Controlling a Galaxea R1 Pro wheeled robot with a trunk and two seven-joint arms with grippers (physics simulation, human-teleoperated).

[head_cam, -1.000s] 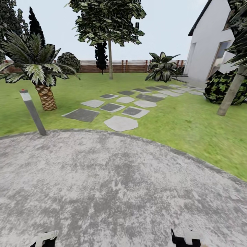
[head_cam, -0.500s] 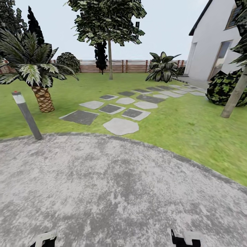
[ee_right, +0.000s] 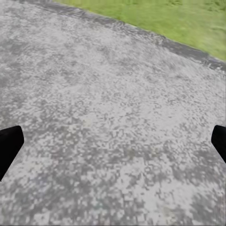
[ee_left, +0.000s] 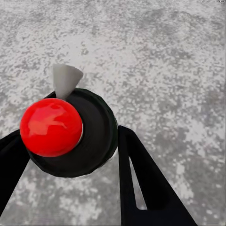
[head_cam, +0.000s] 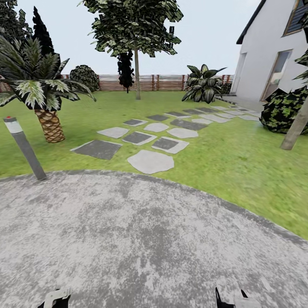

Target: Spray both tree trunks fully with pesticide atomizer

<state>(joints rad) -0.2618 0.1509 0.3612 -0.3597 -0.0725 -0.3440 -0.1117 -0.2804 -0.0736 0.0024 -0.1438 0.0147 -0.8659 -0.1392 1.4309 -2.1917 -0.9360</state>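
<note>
Atomizer (ee_left: 70,132) sits gripped in our left gripper (ee_left: 70,155), right gripper (ee_right: 113,141) open; trees (head_cam: 137,64), upper centre frame, not yet sprayed.

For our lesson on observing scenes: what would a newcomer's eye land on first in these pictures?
Probably the atomizer with its glossy red ball top and grey nozzle, gripped between the left end effector fingers above grey paving. Next, the tall tree by the fence across the lawn, and the stepping stones leading toward the white house.

Grey stone paving (head_cam: 141,239) underfoot; green lawn (head_cam: 222,158) beyond carries flat stepping stones (head_cam: 150,161)
</note>
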